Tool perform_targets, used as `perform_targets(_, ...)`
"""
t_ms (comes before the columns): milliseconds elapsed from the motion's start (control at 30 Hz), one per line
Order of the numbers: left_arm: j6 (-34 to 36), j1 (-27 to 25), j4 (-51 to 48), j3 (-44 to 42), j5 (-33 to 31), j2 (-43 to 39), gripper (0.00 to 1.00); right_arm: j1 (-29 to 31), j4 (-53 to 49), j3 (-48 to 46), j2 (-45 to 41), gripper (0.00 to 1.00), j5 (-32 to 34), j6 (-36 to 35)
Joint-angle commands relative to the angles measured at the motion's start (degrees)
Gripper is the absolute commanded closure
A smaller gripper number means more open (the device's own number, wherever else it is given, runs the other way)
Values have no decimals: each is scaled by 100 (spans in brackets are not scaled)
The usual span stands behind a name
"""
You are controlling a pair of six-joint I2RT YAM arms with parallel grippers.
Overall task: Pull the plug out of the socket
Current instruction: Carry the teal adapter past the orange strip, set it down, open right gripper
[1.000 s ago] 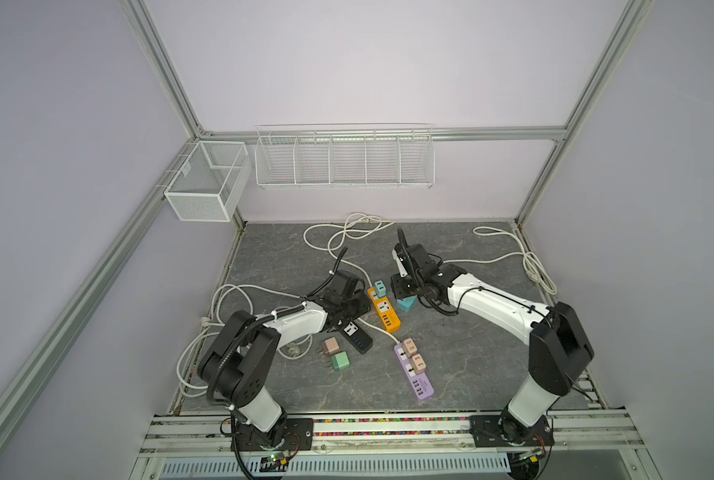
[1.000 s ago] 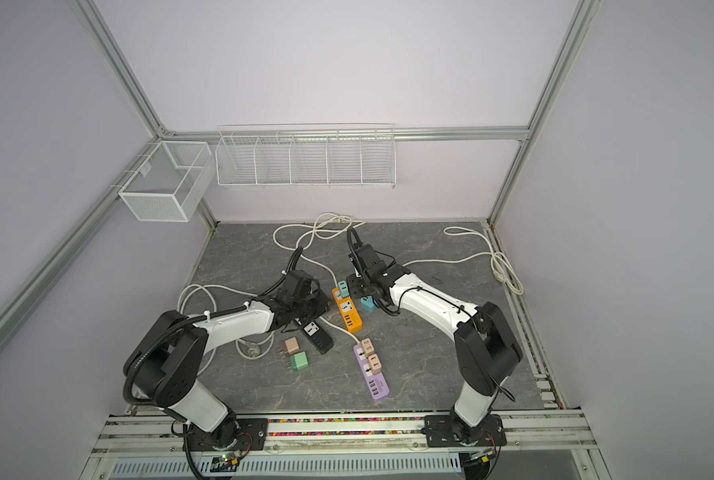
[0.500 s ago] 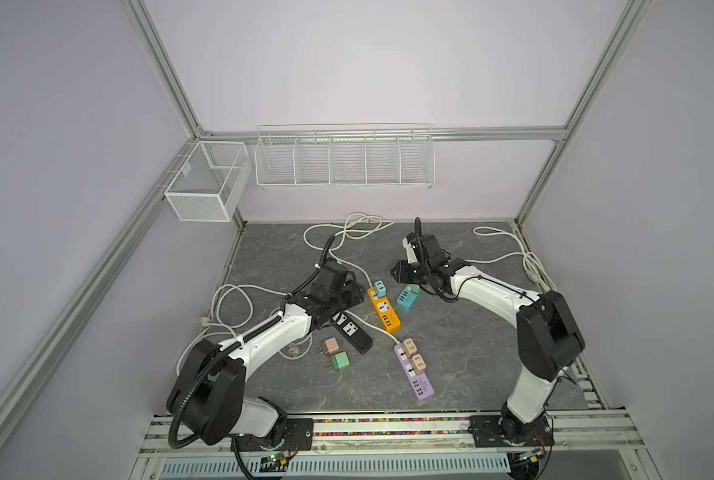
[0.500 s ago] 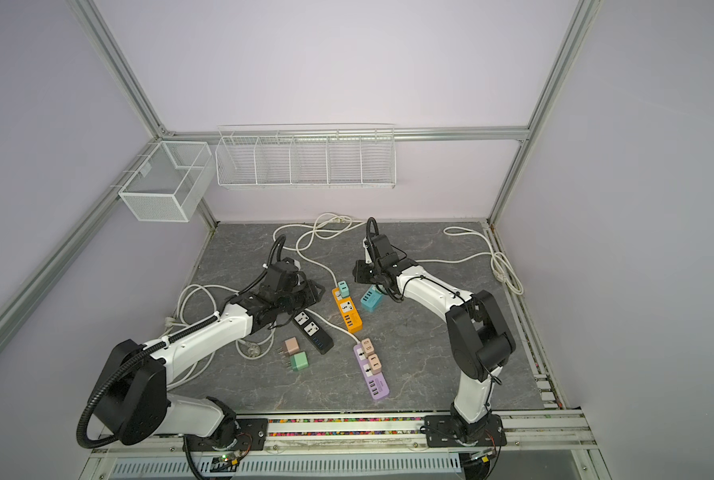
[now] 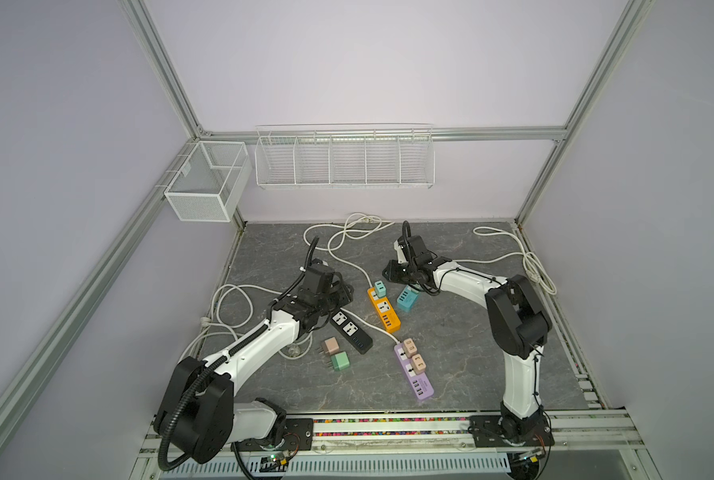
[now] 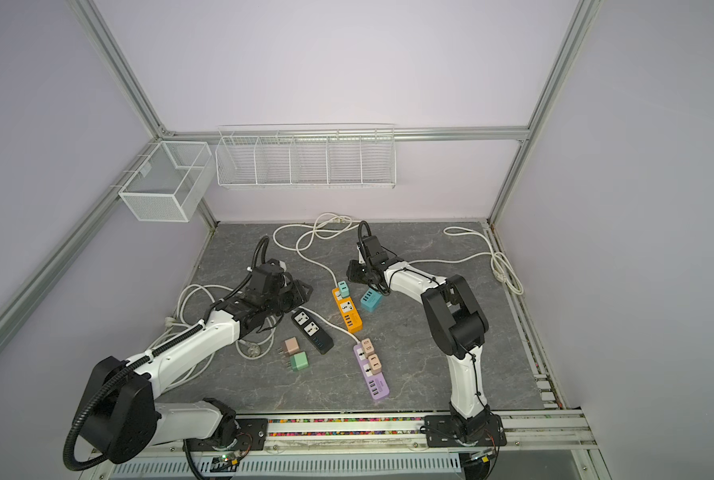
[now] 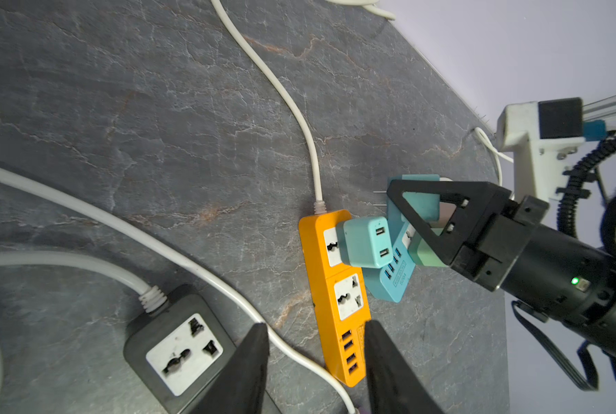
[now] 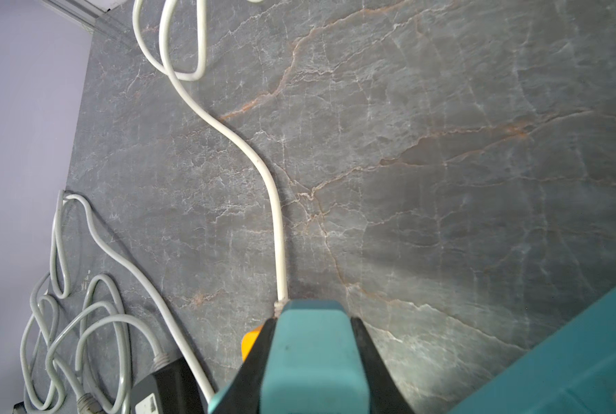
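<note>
Two grippers: right gripper (image 8: 312,324) pinches a smooth, boxy teal plug (image 8: 313,365); left gripper (image 7: 315,326) has fingers parted, holding nothing.

Pale lilac walls (image 5: 347,62), aluminium frame posts (image 5: 162,70) in the corners, even soft light. Dark grey veined slab (image 5: 463,345) as work surface. White wire rack (image 5: 343,160) on back wall rail, white mesh basket (image 5: 206,189) beside it at left corner.
</note>
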Motion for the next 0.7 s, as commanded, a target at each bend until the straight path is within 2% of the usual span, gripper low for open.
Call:
perform_targets(0, 95, 61, -3, -110, -1, -105, 54, -29, 110, 277, 242, 69, -73, 115)
perform_targets(667, -58, 84, 350, -108, 359, 316, 52, -33, -533, 937, 878, 66, 415, -183)
